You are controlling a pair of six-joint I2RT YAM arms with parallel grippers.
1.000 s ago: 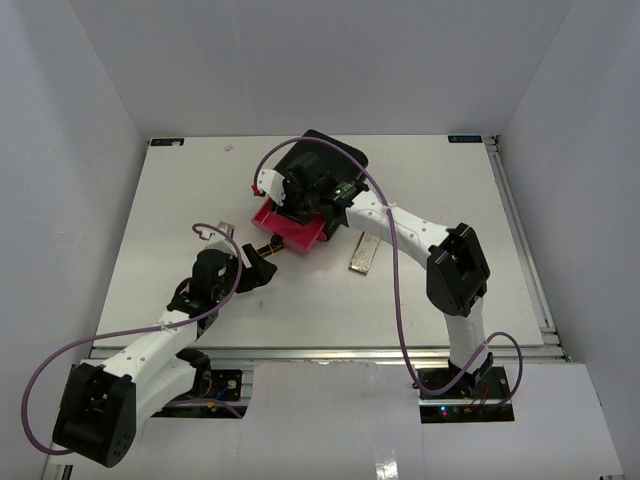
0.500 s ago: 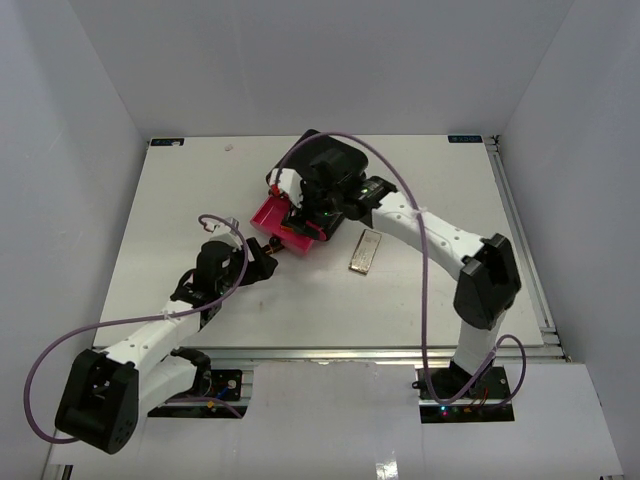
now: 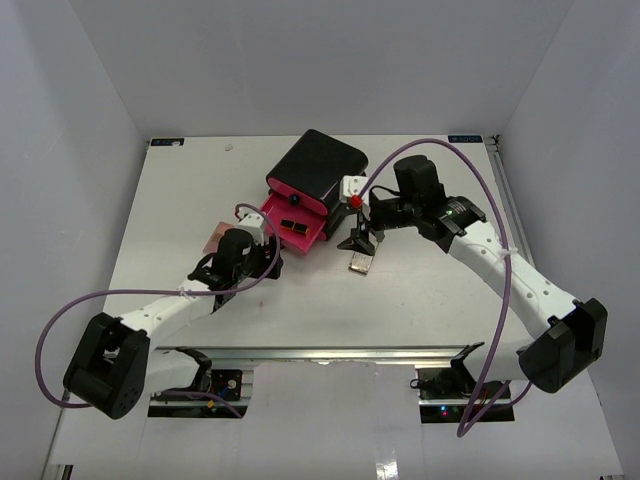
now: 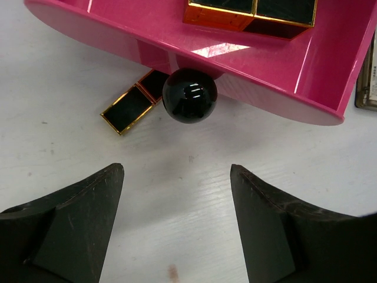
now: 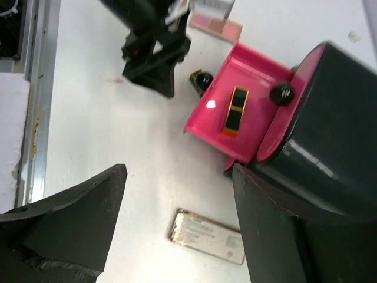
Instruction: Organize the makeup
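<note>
One black-and-gold lipstick (image 5: 235, 110) lies in the open pink drawer (image 3: 283, 236); it also shows as the lipstick (image 4: 250, 12) at the top of the left wrist view. A second lipstick (image 4: 134, 106) lies on the table, partly under the drawer's front, beside the black knob (image 4: 189, 95). My left gripper (image 4: 177, 177) is open and empty, just short of that knob. The beige-metallic palette (image 5: 207, 237) lies flat on the table. My right gripper (image 3: 359, 243) hovers open above it, holding nothing. A pinkish piece (image 3: 213, 240) lies to the left.
The large black box (image 3: 315, 170) with pink drawers stands at the back centre, close to the right gripper's right finger (image 5: 283, 224). The left arm (image 3: 170, 310) stretches from the near left edge towards the drawer. White walls enclose the table on three sides.
My right gripper has opened and drawn back to the right, from over the drawer to above the palette. A lipstick now lies in the drawer. The left gripper has moved up to the drawer's front.
</note>
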